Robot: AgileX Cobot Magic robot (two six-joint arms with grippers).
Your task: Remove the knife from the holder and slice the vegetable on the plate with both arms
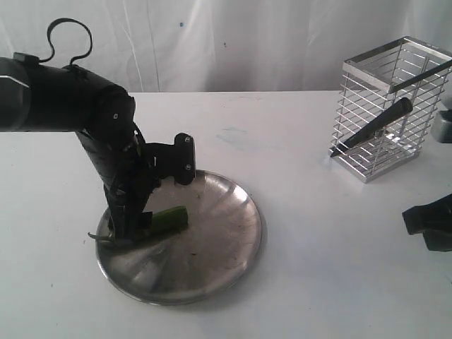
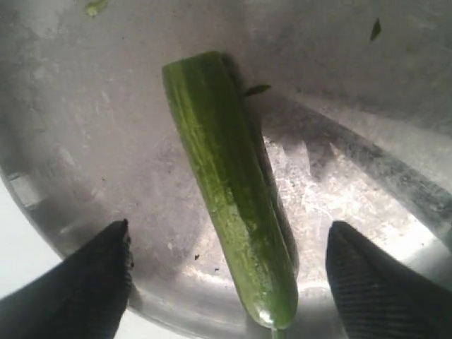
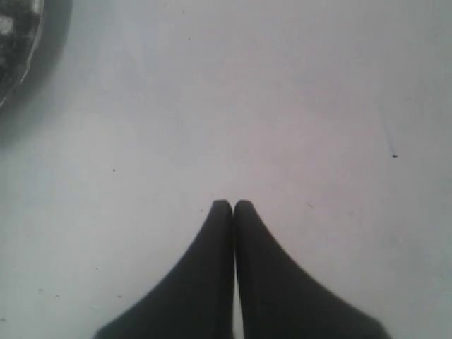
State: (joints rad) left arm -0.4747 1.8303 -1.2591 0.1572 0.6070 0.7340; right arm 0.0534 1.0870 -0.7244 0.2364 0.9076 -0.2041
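Reaches in from the left edge as the bulky black left arm (image 1: 63,99), bends sharply at the wrist and points almost straight down at the left side of the plate (image 1: 219,247). Ends in the left gripper (image 1: 129,227), spread wide, with one black finger (image 2: 85,289) on each side of the vegetable (image 2: 229,191) and clear of it; grips nothing. Has that vegetable lying flat on the plate near its left rim, blunt end toward the plate's middle, thin stem end down between the fingertips.

Shows only scraps of the right arm (image 1: 443,128) at the right edge, well above the white table (image 1: 296,296) and well apart from the plate. Carries the right gripper (image 3: 234,205) pressed fully together, tip against tip, with nothing between.

Has the knife (image 1: 374,127) leaning in the holder (image 1: 367,92) at the far right of the table, handle up, tip poking out low on the left side.

Cuts off the holder's right part and most of the right arm at the picture's edge. Shows the left fingertips below the wrist in the exterior view.
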